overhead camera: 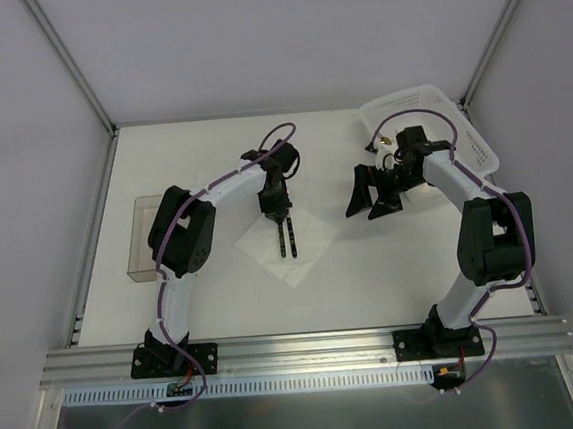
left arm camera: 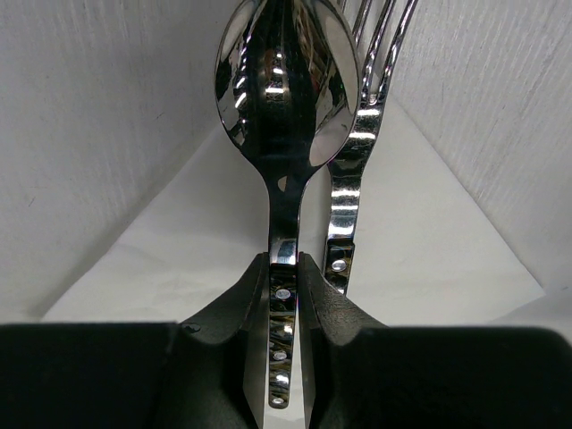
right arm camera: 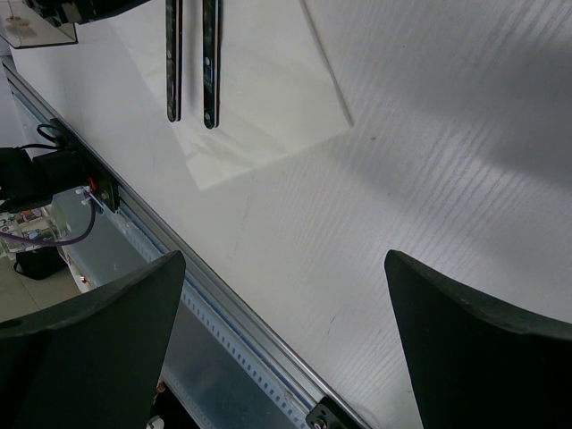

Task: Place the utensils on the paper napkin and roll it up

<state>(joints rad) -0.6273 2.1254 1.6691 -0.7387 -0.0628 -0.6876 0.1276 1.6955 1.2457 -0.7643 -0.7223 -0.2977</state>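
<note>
The paper napkin (overhead camera: 308,248) lies as a white diamond on the table. My left gripper (overhead camera: 276,213) hovers over it, shut on the handle of a shiny spoon (left arm camera: 286,85); the jaws press the riveted handle from both sides (left arm camera: 284,268). A fork (left arm camera: 347,183) lies on the napkin (left arm camera: 179,255) just right of the spoon, parallel to it. In the right wrist view the two dark handles (right arm camera: 191,63) rest side by side on the napkin (right arm camera: 268,80). My right gripper (overhead camera: 368,197) stands open right of the napkin, over bare table (right arm camera: 281,304), holding nothing.
A white lattice basket (overhead camera: 471,138) sits at the back right behind the right arm. A clear plastic box (overhead camera: 146,237) stands at the left edge. The aluminium rail (right arm camera: 223,313) runs along the near edge.
</note>
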